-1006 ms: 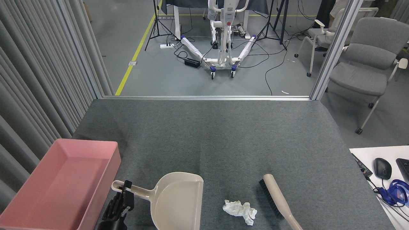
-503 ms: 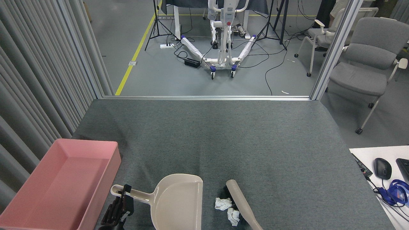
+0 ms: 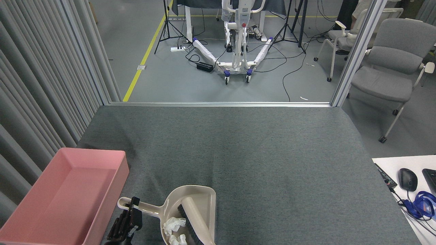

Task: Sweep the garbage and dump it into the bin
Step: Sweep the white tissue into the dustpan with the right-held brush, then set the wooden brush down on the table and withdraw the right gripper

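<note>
Two white wads of garbage (image 3: 174, 225) lie inside the beige dustpan (image 3: 201, 200) near the table's front edge. A beige brush (image 3: 195, 220) with black bristles rests in the pan just right of the wads, its handle running off the bottom edge. My left gripper (image 3: 131, 208) is shut on the dustpan's handle. The pink bin (image 3: 114, 183) stands at the front left, with nothing showing inside. My right gripper is out of view below the frame.
A grey curtain wall runs along the left of the bin. A white desk (image 3: 388, 163) with a mouse (image 3: 407, 179) and a blue cable sits at the right. The grey table (image 3: 238, 146) extends far ahead of the dustpan.
The brush swept left across the table and pushed the paper wads into the dustpan. It now lies inside the pan. The left gripper and dustpan barely moved.
</note>
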Motion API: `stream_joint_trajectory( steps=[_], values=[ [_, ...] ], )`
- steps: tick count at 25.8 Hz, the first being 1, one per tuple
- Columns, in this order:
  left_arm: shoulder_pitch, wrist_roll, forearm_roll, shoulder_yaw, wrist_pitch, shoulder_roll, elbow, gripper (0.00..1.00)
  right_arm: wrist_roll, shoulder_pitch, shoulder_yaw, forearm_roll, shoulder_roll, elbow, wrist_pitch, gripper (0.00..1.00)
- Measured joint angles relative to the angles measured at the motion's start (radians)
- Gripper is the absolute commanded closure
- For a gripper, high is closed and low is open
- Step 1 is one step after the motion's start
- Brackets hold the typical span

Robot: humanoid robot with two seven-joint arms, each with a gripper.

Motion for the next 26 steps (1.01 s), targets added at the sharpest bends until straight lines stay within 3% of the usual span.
stream_joint_trajectory(
  steps=[5,10,16,26],
  values=[
    [0.0,-0.001,0.0,0.0,0.002,-0.001,-0.002,1.0,-0.029,-0.026,0.051,-0.002,0.012,-0.001,0.023,1.0],
    [0.0,-0.001,0.0,0.0,0.003,-0.002,-0.001,1.0,-0.057,-0.066,0.021,0.001,0.02,-0.006,0.026,1.0],
    [0.005,-0.001,0.0,0.0,0.003,-0.002,-0.002,1.0,-0.034,-0.129,-0.128,-0.001,0.0,0.0,0.009,1.0],
    [0.007,-0.001,0.0,0.002,0.001,-0.003,-0.001,1.0,0.015,-0.202,-0.456,-0.017,-0.126,0.048,-0.134,1.0]
  ],
)
